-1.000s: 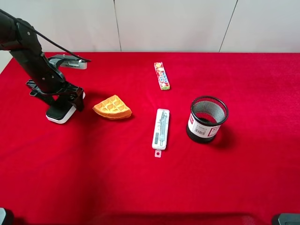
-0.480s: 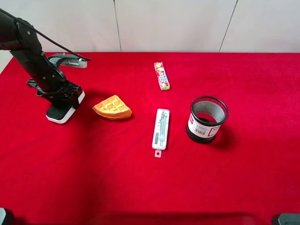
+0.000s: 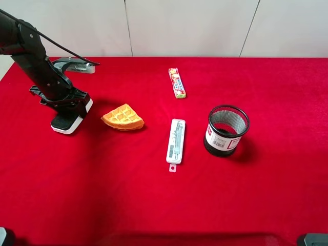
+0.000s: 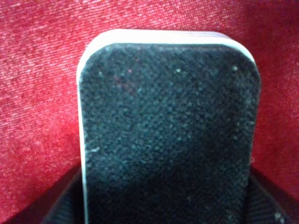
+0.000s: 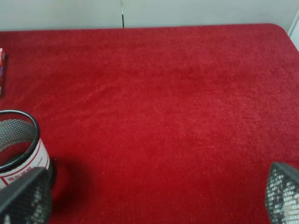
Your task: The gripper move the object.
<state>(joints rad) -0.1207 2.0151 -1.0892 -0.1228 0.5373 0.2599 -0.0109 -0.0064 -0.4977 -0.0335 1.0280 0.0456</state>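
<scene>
The eraser block (image 3: 64, 123), black felt on a white base, lies on the red cloth at the left. My left gripper (image 3: 77, 106) is down over its far end, with the jaws along both long sides, shut on it. In the left wrist view the eraser (image 4: 168, 130) fills the frame, and the dark fingers (image 4: 46, 210) show at its two flanks. My right gripper (image 5: 152, 205) is open and empty, its mesh-patterned fingertips (image 5: 23, 196) wide apart above bare cloth to the right of the mesh cup.
An orange waffle wedge (image 3: 123, 117) lies just right of the eraser. A white-grey pen case (image 3: 176, 140), a black mesh cup (image 3: 226, 130) and a candy pack (image 3: 177, 82) lie further right. A grey camera mount sits on the left arm.
The left arm has shifted slightly back and to the left over the eraser. The eraser has barely moved, and the left gripper has closed on it.
</scene>
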